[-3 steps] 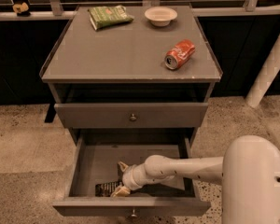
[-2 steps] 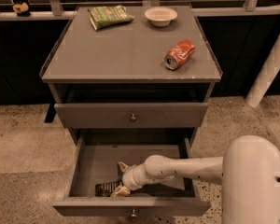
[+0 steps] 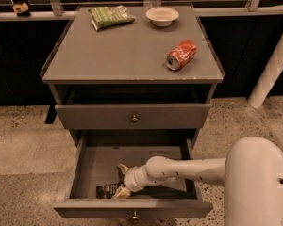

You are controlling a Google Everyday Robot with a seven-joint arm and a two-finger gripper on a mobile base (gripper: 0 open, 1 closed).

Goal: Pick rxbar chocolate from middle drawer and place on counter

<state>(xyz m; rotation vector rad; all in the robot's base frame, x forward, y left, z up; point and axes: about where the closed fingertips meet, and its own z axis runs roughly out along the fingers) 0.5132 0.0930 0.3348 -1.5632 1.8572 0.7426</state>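
The counter [image 3: 127, 51] bears one green snack bag [image 3: 111, 17], one white bowl [image 3: 162, 16] and one tipped red can [image 3: 181, 54]. In the open middle drawer [image 3: 92, 166], one rxbar chocolate [image 3: 106, 190] lies front left. The one gripper [image 3: 119, 180], just right of it, stands half open, closing, one finger by the bar's end.

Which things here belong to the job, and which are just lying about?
Job: rxbar; drawer, open; counter; gripper, down in the drawer at the rxbar.
Lying about: can, green bag, bowl, all on the counter.
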